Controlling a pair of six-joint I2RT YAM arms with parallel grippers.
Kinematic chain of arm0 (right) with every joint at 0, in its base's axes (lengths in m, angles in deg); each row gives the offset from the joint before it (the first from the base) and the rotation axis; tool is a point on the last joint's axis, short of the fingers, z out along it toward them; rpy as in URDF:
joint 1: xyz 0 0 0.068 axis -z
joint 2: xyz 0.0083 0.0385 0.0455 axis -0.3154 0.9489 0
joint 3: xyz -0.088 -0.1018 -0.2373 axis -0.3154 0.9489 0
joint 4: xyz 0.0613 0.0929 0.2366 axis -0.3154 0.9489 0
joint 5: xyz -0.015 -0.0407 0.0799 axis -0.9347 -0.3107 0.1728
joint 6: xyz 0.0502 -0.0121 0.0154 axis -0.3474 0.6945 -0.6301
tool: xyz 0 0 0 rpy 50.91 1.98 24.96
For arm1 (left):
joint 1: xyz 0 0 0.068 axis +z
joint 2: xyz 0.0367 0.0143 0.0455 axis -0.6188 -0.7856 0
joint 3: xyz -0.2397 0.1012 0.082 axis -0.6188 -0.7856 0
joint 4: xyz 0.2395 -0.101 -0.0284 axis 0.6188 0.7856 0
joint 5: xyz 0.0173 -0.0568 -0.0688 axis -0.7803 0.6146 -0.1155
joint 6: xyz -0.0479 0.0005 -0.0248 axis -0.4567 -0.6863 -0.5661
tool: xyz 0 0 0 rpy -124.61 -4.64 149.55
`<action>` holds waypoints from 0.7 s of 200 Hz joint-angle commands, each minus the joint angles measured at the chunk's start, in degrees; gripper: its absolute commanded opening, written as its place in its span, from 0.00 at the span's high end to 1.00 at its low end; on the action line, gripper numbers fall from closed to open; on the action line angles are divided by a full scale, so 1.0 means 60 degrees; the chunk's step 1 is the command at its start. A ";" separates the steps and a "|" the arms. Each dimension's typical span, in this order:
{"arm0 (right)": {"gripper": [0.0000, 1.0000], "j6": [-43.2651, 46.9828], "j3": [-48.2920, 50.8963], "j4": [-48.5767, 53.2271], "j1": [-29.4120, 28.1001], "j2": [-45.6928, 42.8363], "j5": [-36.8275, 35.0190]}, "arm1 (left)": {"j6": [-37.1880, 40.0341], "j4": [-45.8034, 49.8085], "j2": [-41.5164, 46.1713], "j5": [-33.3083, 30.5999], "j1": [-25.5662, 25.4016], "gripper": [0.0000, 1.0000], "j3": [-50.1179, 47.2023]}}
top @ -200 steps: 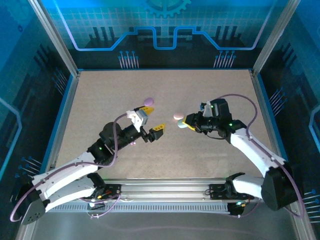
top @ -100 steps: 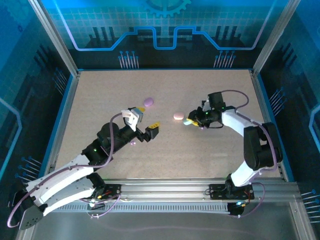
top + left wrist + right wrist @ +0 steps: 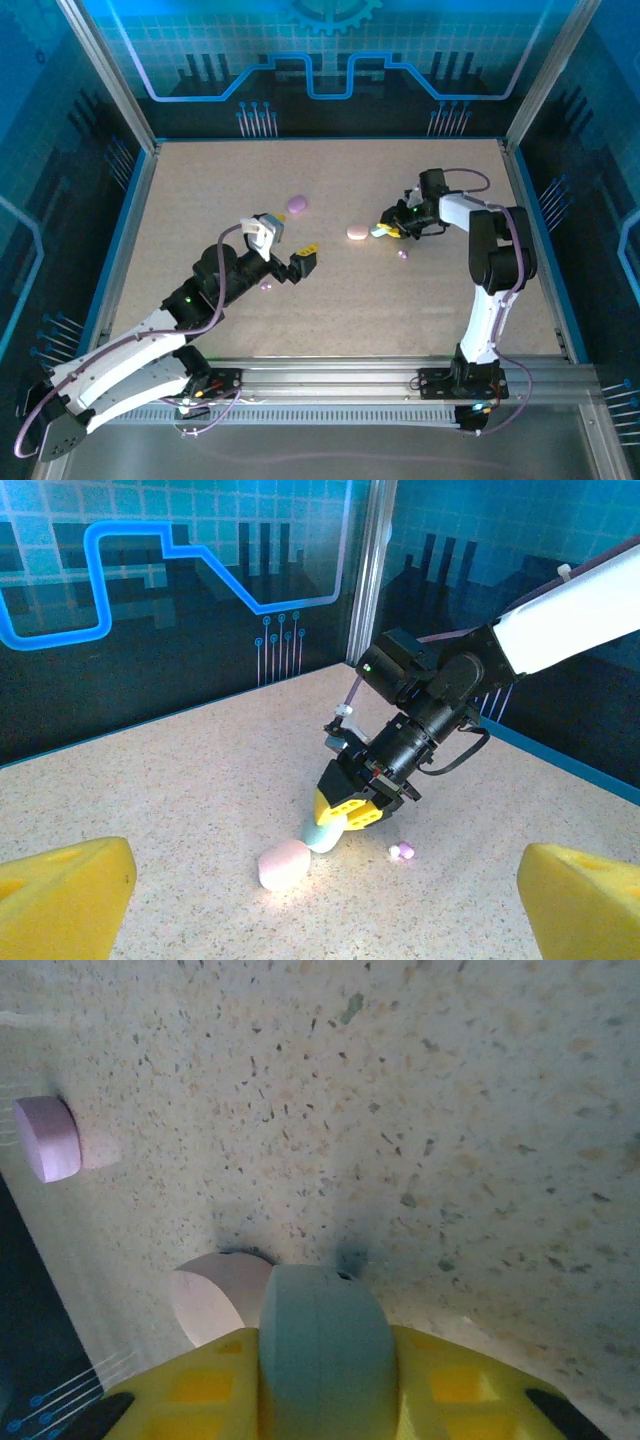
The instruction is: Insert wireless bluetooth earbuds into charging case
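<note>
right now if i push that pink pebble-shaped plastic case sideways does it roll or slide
Likely slides: the pink pebble-shaped plastic case lies flat on the speckled table. Its smooth rounded shell looks rigid, probably slippery, so it may spin. Small, so probably light.

Speckled table: pink case, purple case, purple earbud.

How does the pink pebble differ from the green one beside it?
Colour: the pink pebble is pale rose, the green pebble is mint. State: the pink pebble lies free on the table, while the green pebble is clamped between the yellow fingers of the right gripper. Both are smooth, rounded and pastel, and look similar in size.
</note>
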 commanded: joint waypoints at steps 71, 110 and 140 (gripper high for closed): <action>0.66 0.1363 -0.0756 0.1623 0.0372 0.0760 0.0065 | -0.0160 0.0101 -0.0285 -0.0090 0.0155 0.01 0.0400; 0.55 0.1479 -0.0771 0.1815 0.0399 0.0331 -0.0203 | -0.0947 0.0713 -0.0440 -0.0317 0.0279 0.01 0.0758; 0.42 0.1661 -0.0781 0.1979 0.0417 -0.0188 -0.0402 | -0.2249 0.2619 -0.0923 -0.0303 0.0893 0.03 0.1744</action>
